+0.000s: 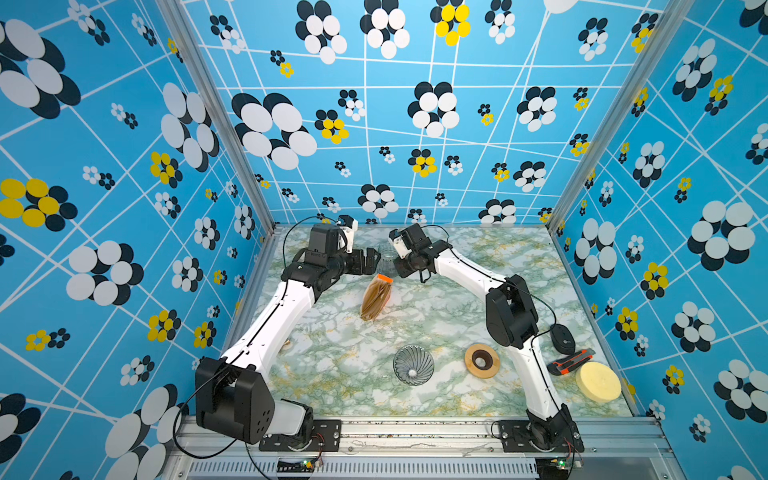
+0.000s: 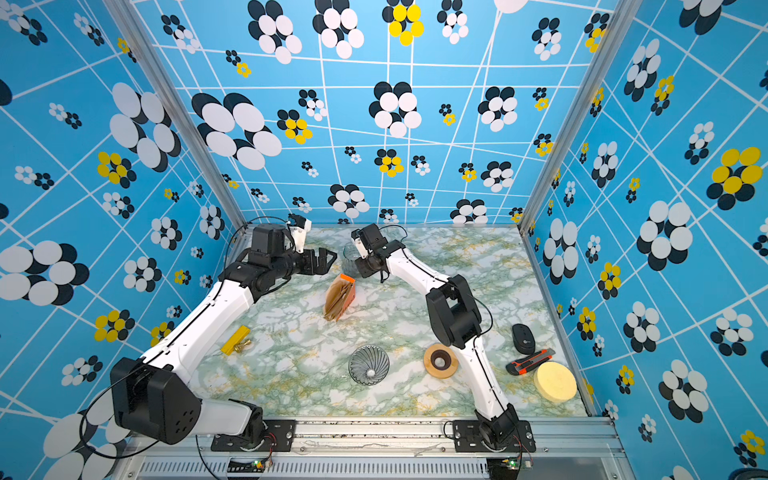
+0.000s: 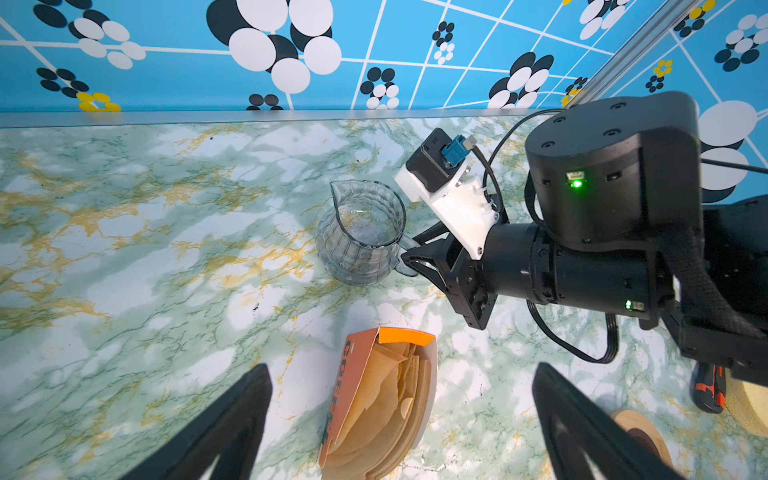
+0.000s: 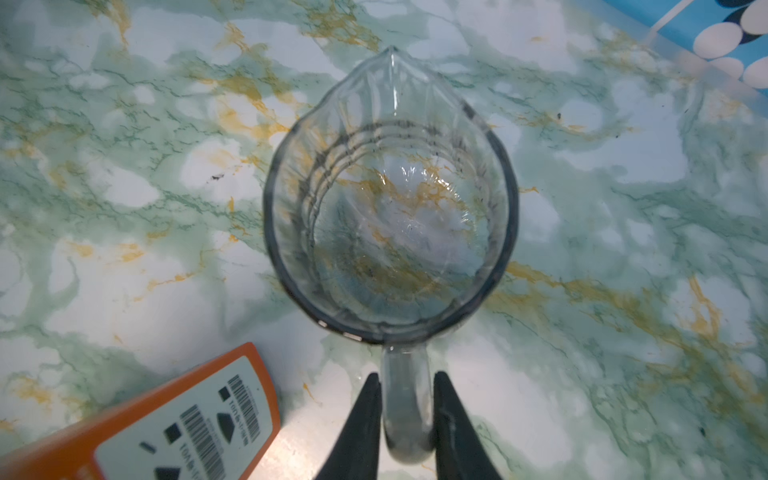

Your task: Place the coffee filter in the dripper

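- counting what stands on the marble table [image 1: 332,374], what do you get?
- one dripper [image 1: 413,365], clear ribbed glass, mouth up, near the front edge at the middle, with nothing touching it. one wooden ring [image 1: 482,360] lies near it on the right.
- and the filters?
- one packet [image 1: 376,297] with an orange tag, lying farther back at the middle. brown paper cones [image 3: 386,399] are stacked inside. how many, i cannot tell.
- glassware?
- one glass jug [image 4: 390,216], upright, just behind the packet, spout pointing away from the right arm.
- grippers?
- two. the left gripper [image 2: 328,262] hangs above the table just left of the jug, jaws spread wide, holding nothing. the right gripper [image 4: 405,378] has its two fingers [image 4: 363,428] part open around the jug's one handle [image 4: 406,415], one finger on each side, not yet closed on it.
- anything off to the sides?
- along the right edge there is one black mouse [image 1: 563,338], one orange-and-black cutter [image 1: 571,360] and one round pale-yellow disc [image 1: 598,381]. the cutter sits just beside the disc. on the left, in a top view, one yellow block [image 2: 235,340] lies beside the left arm.
- dripper and packet, touching?
- no, well apart, with bare marble between them.
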